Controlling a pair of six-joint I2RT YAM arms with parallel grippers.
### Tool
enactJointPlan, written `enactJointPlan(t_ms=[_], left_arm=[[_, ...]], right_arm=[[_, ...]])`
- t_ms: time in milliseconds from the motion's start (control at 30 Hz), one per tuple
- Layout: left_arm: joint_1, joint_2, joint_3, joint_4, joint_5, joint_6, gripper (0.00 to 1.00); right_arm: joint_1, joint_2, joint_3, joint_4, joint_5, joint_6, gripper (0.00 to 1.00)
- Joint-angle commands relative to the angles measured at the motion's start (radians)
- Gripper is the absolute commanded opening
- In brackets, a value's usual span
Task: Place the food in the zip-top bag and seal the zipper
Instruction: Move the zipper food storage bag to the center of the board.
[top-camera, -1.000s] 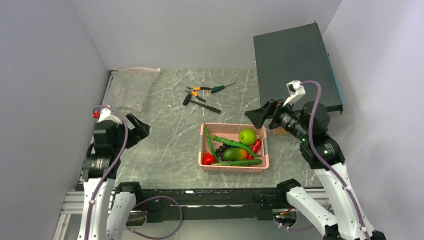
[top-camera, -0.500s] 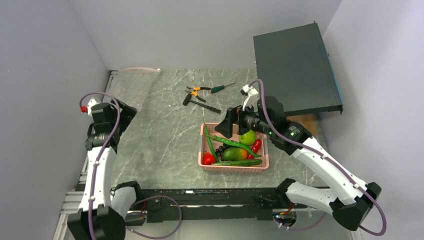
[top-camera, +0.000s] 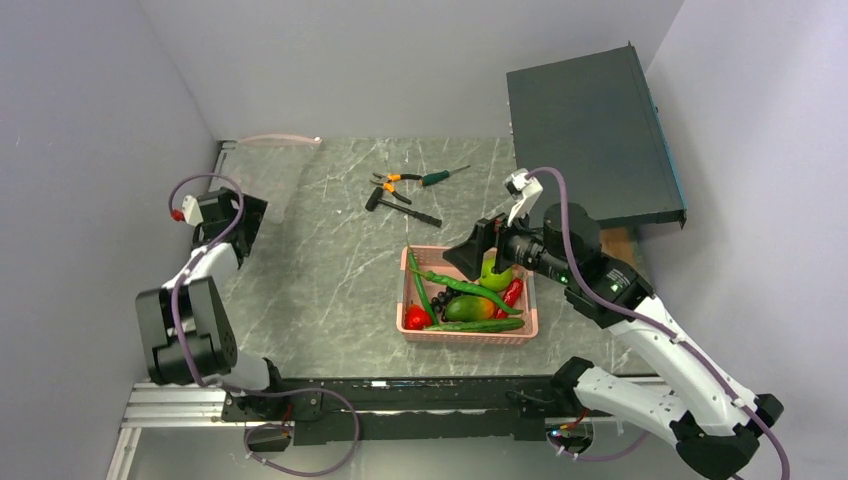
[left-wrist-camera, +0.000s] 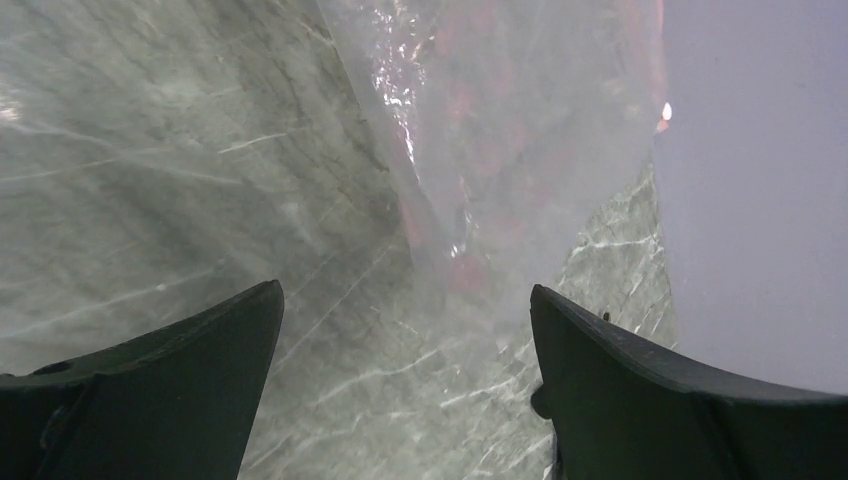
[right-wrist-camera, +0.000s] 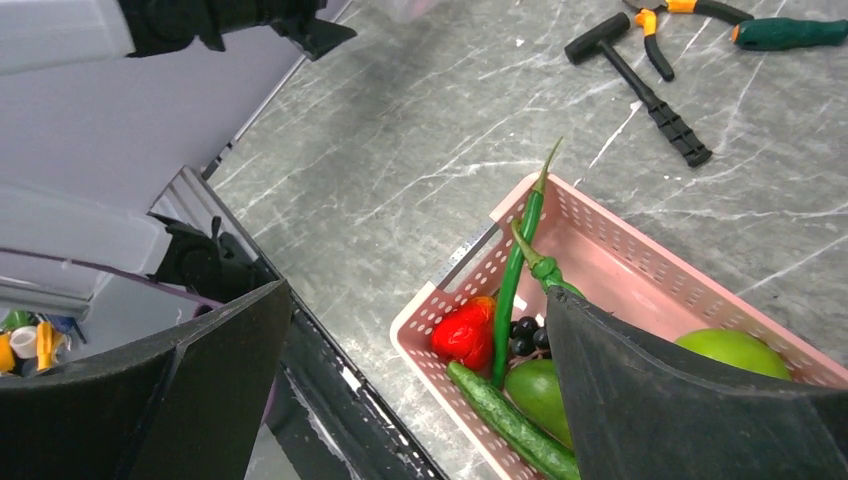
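Bag (left-wrist-camera: 520, 130) clear, crinkly, beneath left gripper (left-wrist-camera: 405, 295), spread empty; right gripper (right-wrist-camera: 418, 292) spread above perforated pink basket (right-wrist-camera: 625, 250).

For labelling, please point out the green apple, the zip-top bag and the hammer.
green apple (right-wrist-camera: 732, 348): right wrist view, its top surface.
zip-top bag (left-wrist-camera: 520, 130): left wrist view, its clear middle.
hammer (right-wrist-camera: 655, 105): right wrist view, its handle.

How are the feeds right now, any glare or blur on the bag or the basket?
Left wrist: soft overall, with bright glare streaks along a fold of the zip-top bag. Right wrist: sharp and evenly lit on the pink basket and the hammer. Top external: even light and soft shadows, but the clear bag nearly vanishes against the marble table.
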Motion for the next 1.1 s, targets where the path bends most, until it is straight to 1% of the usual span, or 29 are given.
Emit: enactJointPlan(t_ms=[0, 33, 67, 133, 167, 233, 300, 333, 367, 400, 433, 500, 700, 867, 1033, 1067], left_arm=[[0.001, 0.104, 0.024, 0.256, 0.039, -0.041, 0.99], [0.002, 0.128, 0.02, 0.297, 0.058, -0.033, 0.98], [0.001, 0.148, 0.019, 0.31, 0.069, -0.037, 0.95], [0.001, 0.172, 0.024, 0.297, 0.08, -0.038, 0.85], [0.002, 0.179, 0.026, 0.29, 0.083, -0.023, 0.77], [0.0, 0.187, 0.047, 0.218, 0.085, 0.017, 0.58], [0.003, 0.198, 0.079, 0.149, 0.093, 0.088, 0.44], [0.004, 0.203, 0.091, 0.126, 0.1, 0.126, 0.33], [0.007, 0.205, 0.098, 0.108, 0.123, 0.166, 0.17], [0.008, 0.204, 0.109, 0.08, 0.137, 0.201, 0.08], [0.009, 0.196, 0.116, 0.049, 0.145, 0.233, 0.05], [0.009, 0.173, 0.125, -0.009, 0.161, 0.293, 0.01], [0.008, 0.067, 0.154, -0.263, 0.24, 0.472, 0.0], [-0.017, -0.178, 0.055, -0.36, 0.224, 0.576, 0.0], [-0.028, -0.404, 0.01, -0.544, 0.232, 0.701, 0.0], [-0.028, -0.444, 0.009, -0.588, 0.21, 0.707, 0.0]], right_arm=[[0.004, -0.023, 0.027, -0.031, 0.028, -0.03, 1.0], [0.005, -0.025, 0.029, -0.039, 0.028, -0.029, 1.0], [0.005, -0.027, 0.03, -0.043, 0.028, -0.027, 1.0], [0.005, -0.04, 0.021, -0.039, 0.032, -0.021, 1.0], [0.004, -0.048, 0.014, -0.033, 0.034, -0.017, 1.0], [0.004, -0.056, 0.0, -0.021, 0.033, -0.005, 1.0], [0.005, -0.058, -0.009, -0.008, 0.027, 0.004, 1.0], [0.004, -0.058, -0.01, -0.006, 0.024, 0.006, 1.0], [0.005, -0.055, -0.011, -0.006, 0.023, 0.008, 1.0], [0.006, -0.053, -0.014, -0.004, 0.023, 0.009, 1.0], [0.005, -0.051, -0.016, -0.004, 0.023, 0.009, 1.0], [0.005, -0.046, -0.02, -0.002, 0.024, 0.008, 1.0], [0.005, -0.033, -0.043, 0.015, 0.02, -0.001, 1.0], [0.005, -0.002, -0.059, 0.036, -0.001, 0.0, 1.0], [0.005, 0.029, -0.063, 0.056, -0.028, -0.003, 1.0], [0.005, 0.034, -0.065, 0.062, -0.035, -0.004, 1.0]])
